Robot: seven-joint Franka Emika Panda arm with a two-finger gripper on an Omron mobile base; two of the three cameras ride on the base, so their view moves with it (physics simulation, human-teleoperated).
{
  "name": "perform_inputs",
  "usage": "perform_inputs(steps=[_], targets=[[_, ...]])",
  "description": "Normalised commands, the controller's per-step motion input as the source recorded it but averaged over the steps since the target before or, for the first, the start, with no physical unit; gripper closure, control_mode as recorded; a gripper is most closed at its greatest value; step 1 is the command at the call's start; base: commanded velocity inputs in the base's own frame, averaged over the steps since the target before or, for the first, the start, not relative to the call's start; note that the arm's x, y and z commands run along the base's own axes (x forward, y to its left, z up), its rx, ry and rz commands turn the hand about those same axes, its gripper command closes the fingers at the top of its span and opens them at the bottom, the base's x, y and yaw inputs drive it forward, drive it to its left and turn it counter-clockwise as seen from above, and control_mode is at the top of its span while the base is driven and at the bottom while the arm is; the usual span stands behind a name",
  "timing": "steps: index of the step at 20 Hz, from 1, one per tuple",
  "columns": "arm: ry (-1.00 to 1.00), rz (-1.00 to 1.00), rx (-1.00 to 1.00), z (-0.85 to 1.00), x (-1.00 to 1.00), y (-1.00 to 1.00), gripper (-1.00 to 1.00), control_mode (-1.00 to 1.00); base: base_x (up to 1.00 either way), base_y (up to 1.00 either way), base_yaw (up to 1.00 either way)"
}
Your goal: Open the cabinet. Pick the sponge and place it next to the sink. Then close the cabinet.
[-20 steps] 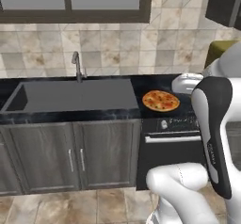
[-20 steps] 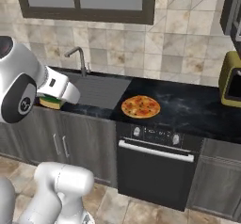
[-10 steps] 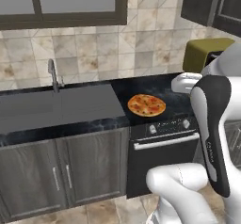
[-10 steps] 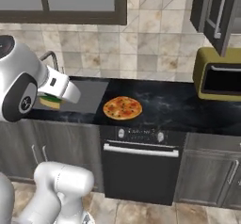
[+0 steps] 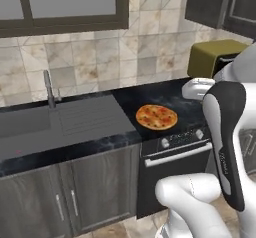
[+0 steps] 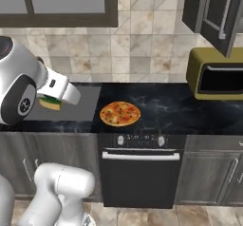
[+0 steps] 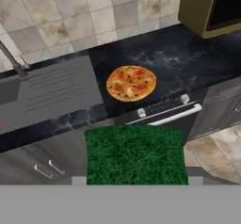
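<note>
Sink [image 5: 30, 127] and faucet [image 5: 48, 88] are seen at left, with the drainboard beside the basin. The sponge [image 7: 135, 155], green face up over a yellow layer, is clamped in the gripper [image 6: 51, 101] in front of the counter. 1 pizza [image 6: 120, 113] lies on the black counter [image 6: 166, 111]. Microwave [image 6: 216, 74] stands at right. The cabinet [image 6: 216, 11] is mounted above it, with 1 door swung open.
</note>
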Motion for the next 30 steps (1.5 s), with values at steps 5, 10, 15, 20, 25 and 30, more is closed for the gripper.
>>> perform_inputs(steps=[5,10,15,20,25,30], targets=[[0.0,0.0,0.0,0.0,0.0,0.0,1.0,1.0,0.74,0.34,-0.2],[0.0,0.0,0.0,0.0,0.0,0.0,1.0,1.0,0.82,0.44,-0.02],[0.0,0.0,0.0,0.0,0.0,0.0,1.0,1.0,0.51,0.3,0.0],[0.0,0.0,0.0,0.0,0.0,0.0,1.0,1.0,0.0,0.12,0.0],[0.0,0.0,0.0,0.0,0.0,0.0,1.0,1.0,0.0,0.0,0.0],[0.0,0.0,0.0,0.0,0.0,0.0,1.0,-1.0,0.0,0.0,0.0]])
